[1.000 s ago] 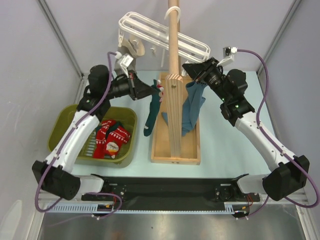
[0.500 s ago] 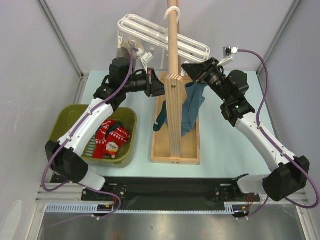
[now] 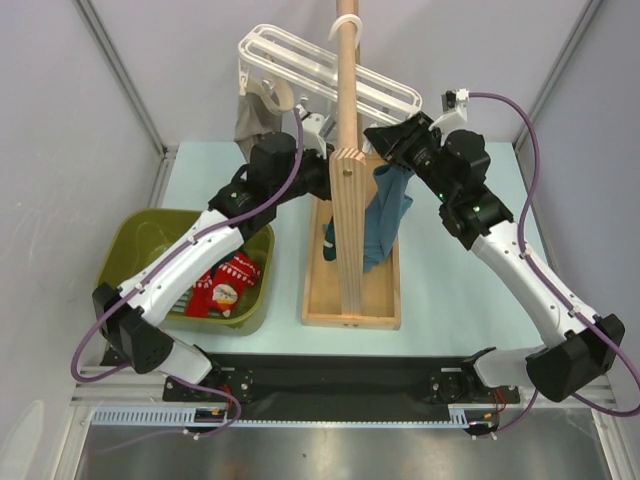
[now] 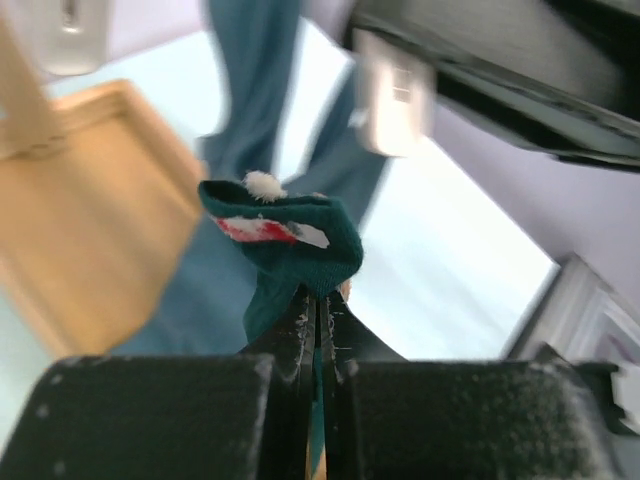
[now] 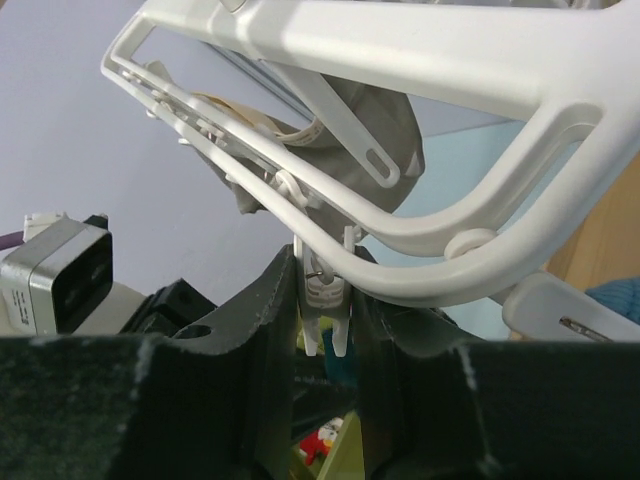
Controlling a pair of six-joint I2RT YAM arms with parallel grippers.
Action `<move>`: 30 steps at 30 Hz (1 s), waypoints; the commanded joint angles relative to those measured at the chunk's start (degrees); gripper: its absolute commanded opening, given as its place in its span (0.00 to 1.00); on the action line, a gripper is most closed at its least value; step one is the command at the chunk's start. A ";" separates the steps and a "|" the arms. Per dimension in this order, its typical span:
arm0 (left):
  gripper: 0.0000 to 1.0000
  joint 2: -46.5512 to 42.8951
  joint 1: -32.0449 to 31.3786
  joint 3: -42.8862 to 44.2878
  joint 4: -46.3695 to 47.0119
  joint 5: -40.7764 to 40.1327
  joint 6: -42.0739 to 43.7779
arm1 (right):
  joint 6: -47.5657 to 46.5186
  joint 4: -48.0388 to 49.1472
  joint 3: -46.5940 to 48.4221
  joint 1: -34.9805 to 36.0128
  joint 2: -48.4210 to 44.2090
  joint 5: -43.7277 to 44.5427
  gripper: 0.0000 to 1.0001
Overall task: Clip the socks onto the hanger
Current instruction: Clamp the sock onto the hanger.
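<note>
Socks (image 3: 225, 285) in red lie in the green basket (image 3: 125, 250) at the lower left of the overhead view. 1 teal sock (image 4: 290, 245) hangs pinched in the left claw (image 4: 318, 300), beside the wooden pole (image 3: 347, 120) at the middle. The white hanger (image 3: 300, 60) spreads across the upper middle. The right claw (image 5: 325, 315) is closed narrowly on 1 white clip peg (image 5: 322, 290) dangling under the hanger's frame.
</note>
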 commanded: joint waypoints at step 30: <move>0.00 5.69 -3.34 14.23 -12.06 -15.65 0.69 | -6.48 -4.41 2.73 4.09 1.35 4.58 0.00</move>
